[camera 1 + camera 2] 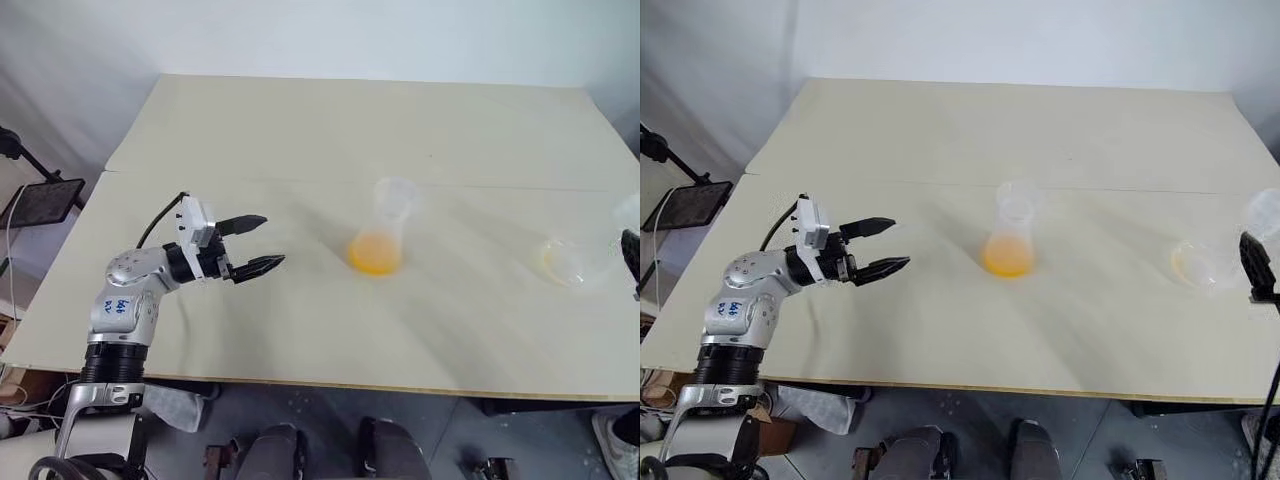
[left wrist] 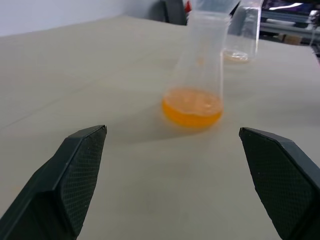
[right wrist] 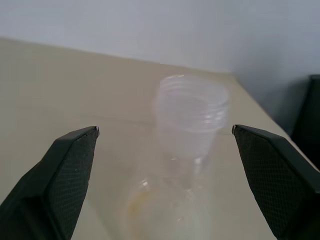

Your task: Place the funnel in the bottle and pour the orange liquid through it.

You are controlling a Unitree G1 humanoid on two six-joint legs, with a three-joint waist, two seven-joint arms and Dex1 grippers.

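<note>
Two black-fingered grippers stand wide open over the beige table (image 1: 300, 130), neither holding anything. Nearest the front edge, toward the table's left side, the left gripper (image 1: 272, 242) reaches out level from its silver arm and points across the table at the translucent whitish bottle with the conical base (image 1: 390, 222), well apart from it.

The bottle stands upright about mid-table. A shallow pool of bright orange liquid (image 1: 374, 255) lies in its base, and what looks like the small clear plastic funnel (image 1: 394, 190) is seated in its neck (faint enough that its outline is hard to be sure of).

Close to the right edge sits a larger clear wide-bodied vessel with a threaded mouth (image 1: 568, 262), showing only a yellowish trace inside. The right gripper (image 3: 165, 128) is lined up on this vessel with its fingers spread to either side, not touching.

Judged from this, the pour looks done or nearly so.

Thin plastic like this is likely light, slick and easily squashed. With little liquid as ballast the bottle would tip readily, so the straight neck just below the funnel is the safest hold. The funnel itself is best pinched gently at its rim.
</note>
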